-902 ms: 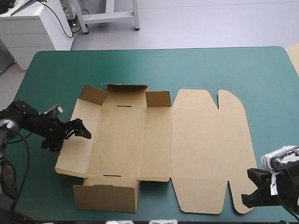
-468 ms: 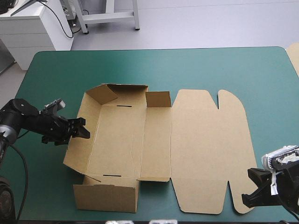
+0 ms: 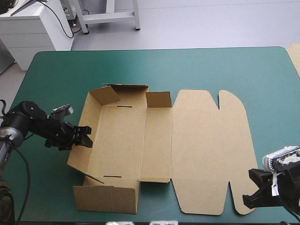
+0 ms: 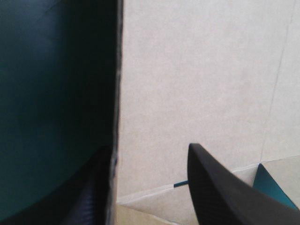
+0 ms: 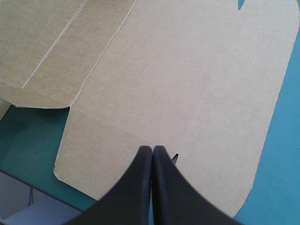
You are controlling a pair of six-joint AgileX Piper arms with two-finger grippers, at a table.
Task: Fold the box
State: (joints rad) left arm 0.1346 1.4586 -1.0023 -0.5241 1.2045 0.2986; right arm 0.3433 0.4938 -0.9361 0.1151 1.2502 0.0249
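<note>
The brown box lies open in the middle of the teal-green table, its wide lid flat on the right. My left gripper is at the box's left wall, which leans up. In the left wrist view the gripper is open, and the wall's edge runs up between its fingers, close against one of them. The near wall stands upright and the far-left corner flap is turned inward. My right gripper is shut and hovers over the lid's near corner, holding nothing.
Bare teal-green cover stretches beyond the box toward the far edge. A pale sheet edge shows at the table's right edge. A white cabinet stands past the far left corner.
My left gripper has moved in toward the box, tipping the left wall up more steeply. The far-left corner flap has swung inward. The right arm has not moved.
</note>
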